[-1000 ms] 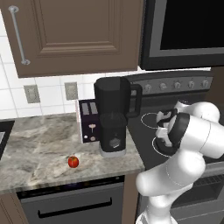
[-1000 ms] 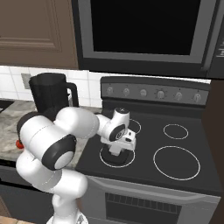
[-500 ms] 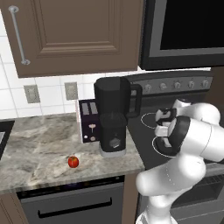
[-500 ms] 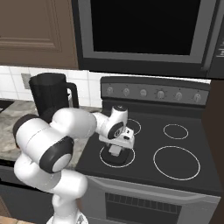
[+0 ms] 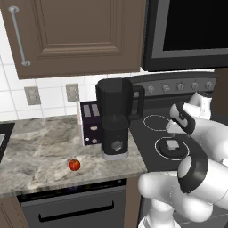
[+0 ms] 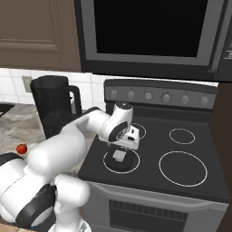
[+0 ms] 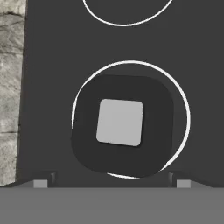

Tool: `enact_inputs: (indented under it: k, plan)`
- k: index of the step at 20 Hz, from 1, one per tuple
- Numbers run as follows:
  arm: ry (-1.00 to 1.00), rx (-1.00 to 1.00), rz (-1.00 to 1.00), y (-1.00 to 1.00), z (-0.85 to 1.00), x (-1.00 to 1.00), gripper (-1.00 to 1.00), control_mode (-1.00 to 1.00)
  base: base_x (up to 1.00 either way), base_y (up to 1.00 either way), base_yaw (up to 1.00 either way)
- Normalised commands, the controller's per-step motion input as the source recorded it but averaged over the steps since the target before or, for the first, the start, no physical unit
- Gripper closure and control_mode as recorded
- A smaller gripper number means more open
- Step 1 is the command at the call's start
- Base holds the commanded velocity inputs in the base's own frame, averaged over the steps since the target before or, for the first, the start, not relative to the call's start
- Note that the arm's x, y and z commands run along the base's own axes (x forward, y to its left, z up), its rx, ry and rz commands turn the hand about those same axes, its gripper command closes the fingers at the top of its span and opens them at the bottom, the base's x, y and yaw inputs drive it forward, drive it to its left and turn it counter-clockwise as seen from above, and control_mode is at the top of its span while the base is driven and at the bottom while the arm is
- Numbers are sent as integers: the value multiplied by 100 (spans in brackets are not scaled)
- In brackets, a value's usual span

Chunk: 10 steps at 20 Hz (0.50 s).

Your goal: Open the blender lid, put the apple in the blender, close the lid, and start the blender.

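Hand view has my claw (image 7: 112, 183) spread wide and empty, right above the flat dark blender lid with its light grey square cap (image 7: 120, 122), which lies on the black stovetop's (image 6: 149, 174) front-left burner ring. Out on the grey marbled counter (image 5: 40, 147) the tall black blender (image 5: 116, 116) stands lidless, with the small red apple (image 5: 74, 164) near its base.

Toaster (image 5: 90, 124) partly hidden behind blender (image 5: 115, 121); apple (image 6: 21, 148) in full view; sink (image 5: 3, 138) cut by left edge; upper burner ring (image 7: 126, 12) cropped.

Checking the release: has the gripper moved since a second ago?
Yes. The gripper has risen off the blender lid, which lies on the stove's front left burner ring, and opened.
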Motion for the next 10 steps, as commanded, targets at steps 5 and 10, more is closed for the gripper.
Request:
enact_inputs:
  k: [5,10]
  plan:
    - [-5,-5,0,61,72,-84,-100,-100,0,0,0]
    - [0,-11,0,81,88,-56,-100,-100,0,0,0]
